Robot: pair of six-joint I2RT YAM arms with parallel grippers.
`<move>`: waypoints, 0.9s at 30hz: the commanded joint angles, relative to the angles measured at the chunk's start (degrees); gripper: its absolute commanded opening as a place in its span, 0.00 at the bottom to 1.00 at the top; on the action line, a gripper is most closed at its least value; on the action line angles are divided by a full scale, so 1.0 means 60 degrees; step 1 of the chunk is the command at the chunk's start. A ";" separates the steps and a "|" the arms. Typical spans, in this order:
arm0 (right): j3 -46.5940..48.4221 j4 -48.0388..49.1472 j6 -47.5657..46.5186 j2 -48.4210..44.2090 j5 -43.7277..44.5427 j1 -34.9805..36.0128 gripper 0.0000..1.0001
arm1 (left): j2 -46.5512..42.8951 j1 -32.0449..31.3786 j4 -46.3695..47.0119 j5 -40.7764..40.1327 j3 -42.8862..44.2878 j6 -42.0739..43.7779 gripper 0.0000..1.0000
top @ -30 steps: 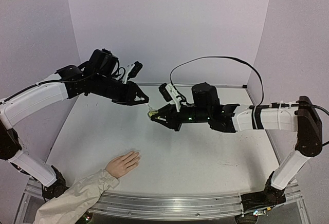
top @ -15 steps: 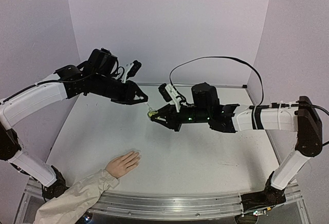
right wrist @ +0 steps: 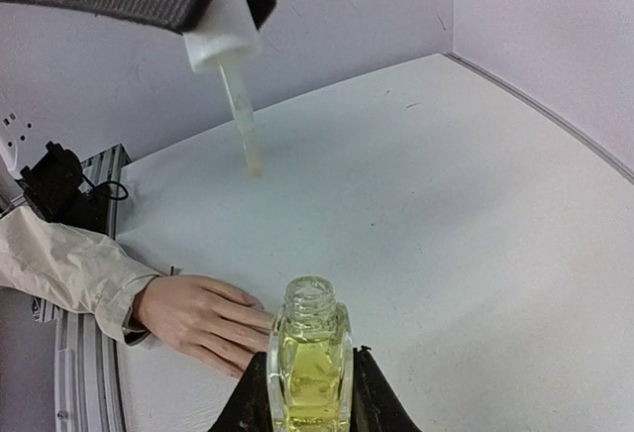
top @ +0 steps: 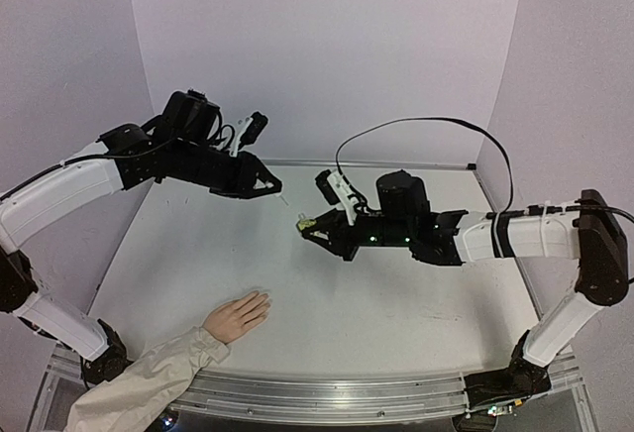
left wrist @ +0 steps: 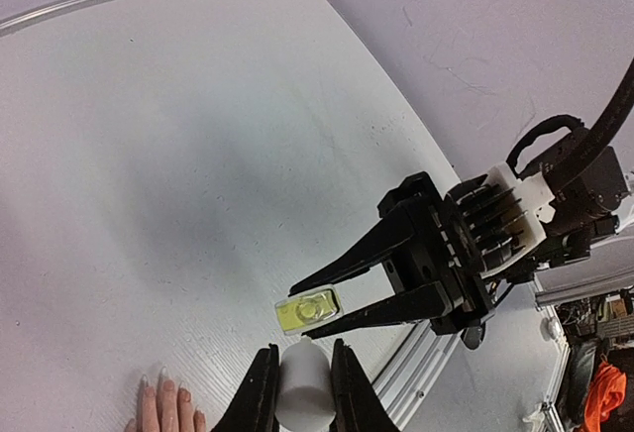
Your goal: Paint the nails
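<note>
A pale peach mannequin hand (top: 236, 315) with a beige fabric sleeve (top: 139, 384) lies palm down on the white tabletop (top: 416, 303), near the front edge on the left arm's side. Its fingers point towards the middle of the table. Its tiny fingernails (left wrist: 163, 384) sit at the ends of those fingers; they are too small to tell whether any colour is on them. Nothing is touching them. Well beyond the mannequin hand and raised above it, the left gripper (top: 275, 187) is clamped on a small white cap (left wrist: 302, 392). A thin translucent brush wand (right wrist: 243, 120) hangs down from the cap, with a pale yellowish tip. Beyond the mannequin hand and off to its right, the right gripper (top: 307, 224) is closed around a small square clear glass bottle (right wrist: 309, 353) filled with yellow-green liquid. The bottle stands upright between the gripper's two black fingers (right wrist: 371, 392) with its round neck open. In the right wrist view the brush wand hangs in the air on the far side of the mannequin hand, apart from the bottle's mouth, and the sleeve runs off towards the table's edge. Both grippers are well apart from the mannequin hand.
</note>
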 commanded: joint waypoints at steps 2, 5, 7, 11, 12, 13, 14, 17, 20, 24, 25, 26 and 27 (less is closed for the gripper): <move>-0.0530 0.0807 -0.0245 -0.1338 0.1199 0.0067 0.00 | -0.0454 0.0195 -0.0256 -0.0203 0.0068 0.0003 0.00; -0.1086 0.0771 -0.0407 -0.2009 0.1883 0.0004 0.00 | -0.0363 0.0237 -0.0368 -0.0201 -0.0077 -0.0216 0.00; -0.1424 0.0620 -0.0719 -0.2554 0.2115 -0.0176 0.00 | -0.0255 0.0237 -0.0416 -0.0136 -0.0290 -0.0428 0.00; -0.1695 -0.0327 -0.1026 -0.3560 0.2106 -0.0956 0.00 | -0.0066 0.0226 -0.0421 -0.0025 -0.1025 -0.1114 0.00; -0.1750 -0.0516 -0.1146 -0.3785 0.2075 -0.1107 0.00 | -0.0002 0.0197 -0.0418 -0.0064 -0.1246 -0.1284 0.00; -0.1808 -0.0682 -0.1280 -0.3998 0.2035 -0.1237 0.00 | 0.0057 0.0151 -0.0429 -0.0173 -0.1450 -0.1404 0.00; -0.1877 -0.0802 -0.1383 -0.4265 0.1992 -0.1343 0.00 | 0.0108 0.0105 -0.0418 -0.0326 -0.1666 -0.1538 0.00; -0.2095 -0.1033 -0.1610 -0.4718 0.2098 -0.1502 0.00 | 0.0254 -0.0034 -0.0388 -0.0743 -0.2204 -0.2041 0.00; -0.2373 -0.1009 -0.1768 -0.5011 0.2021 -0.1519 0.00 | 0.0363 -0.0249 -0.0316 -0.1364 -0.2502 -0.2407 0.00; -0.2488 -0.1050 -0.1891 -0.5117 0.2190 -0.1520 0.00 | 0.0768 -0.0543 -0.0170 -0.1950 -0.2694 -0.2883 0.00; -0.2514 -0.1062 -0.1923 -0.5166 0.2183 -0.1520 0.00 | 0.0860 -0.0597 -0.0168 -0.2034 -0.2723 -0.2970 0.00; -0.2557 -0.1066 -0.1932 -0.5222 0.2182 -0.1520 0.00 | 0.0932 -0.0629 -0.0161 -0.2106 -0.2762 -0.3067 0.00; -0.2603 -0.1055 -0.1942 -0.5284 0.2184 -0.1520 0.00 | 0.0987 -0.0671 -0.0154 -0.2233 -0.2801 -0.3159 0.00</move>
